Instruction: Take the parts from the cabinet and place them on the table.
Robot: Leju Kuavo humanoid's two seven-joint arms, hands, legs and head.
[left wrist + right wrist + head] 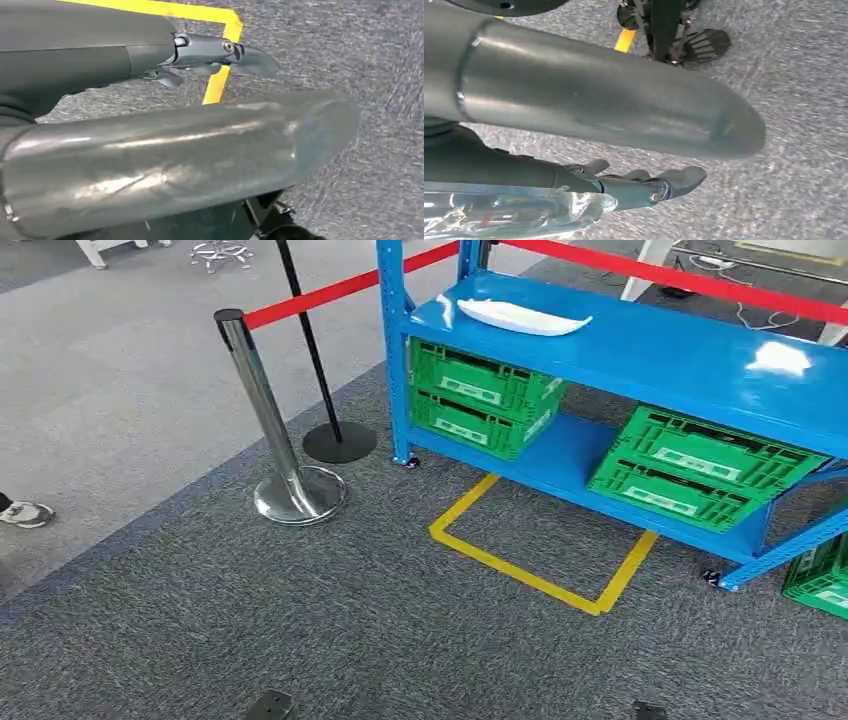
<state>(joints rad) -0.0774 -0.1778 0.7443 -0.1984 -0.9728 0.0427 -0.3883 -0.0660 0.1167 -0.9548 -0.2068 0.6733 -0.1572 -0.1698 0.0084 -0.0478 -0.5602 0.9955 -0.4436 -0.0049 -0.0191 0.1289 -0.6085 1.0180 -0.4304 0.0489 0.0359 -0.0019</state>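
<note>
Grey carpet (300, 630) fills the lower frame; a blue cabinet (640, 350) stands upper right, its right end cut off. A white part (520, 316) lies on its top shelf, green crates (480, 395) below. The left hand (210, 55) hangs with fingers extended, grasping nothing. The right hand (644, 185) holds a clear bag (514, 215), contents unreadable.

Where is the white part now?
In the head view, the white part lies on the blue rack's top shelf, near its left end, above two stacked green crates.
</note>
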